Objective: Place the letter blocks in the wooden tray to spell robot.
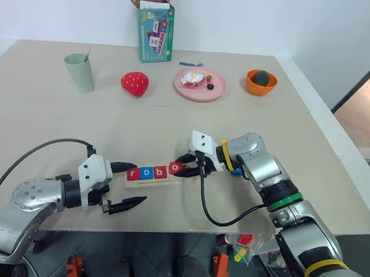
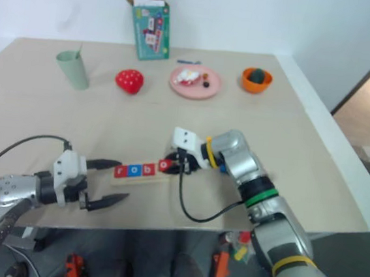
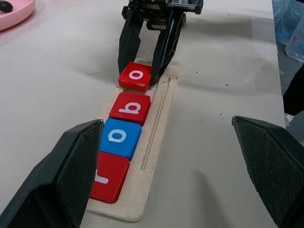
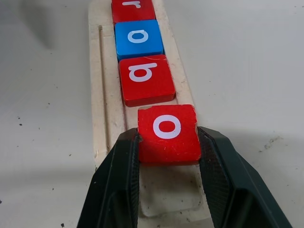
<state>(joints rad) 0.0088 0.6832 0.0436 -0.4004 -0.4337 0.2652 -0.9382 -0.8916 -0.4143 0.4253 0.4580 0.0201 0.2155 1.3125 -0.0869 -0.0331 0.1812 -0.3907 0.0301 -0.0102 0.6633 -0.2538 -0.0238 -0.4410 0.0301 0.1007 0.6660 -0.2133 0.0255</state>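
Note:
The wooden tray (image 1: 146, 182) lies near the table's front edge. Three letter blocks lie in it in a row: a red r (image 4: 133, 8), a blue o (image 4: 138, 38) and a red b (image 4: 146, 80). My right gripper (image 4: 168, 137) is shut on a fourth block, a red o (image 4: 167, 132). It holds this block over the tray's right end, just past the b and a little askew from the row. My left gripper (image 1: 138, 184) stands open at the tray's left end, one finger on each side of it, touching nothing.
Along the back of the table stand a green cup (image 1: 80, 71), a red strawberry toy (image 1: 134, 83), a pink plate (image 1: 217, 92) with small items, an orange bowl (image 1: 261, 82) and an open cardboard box (image 1: 155, 31). The table's front edge is just in front of the tray.

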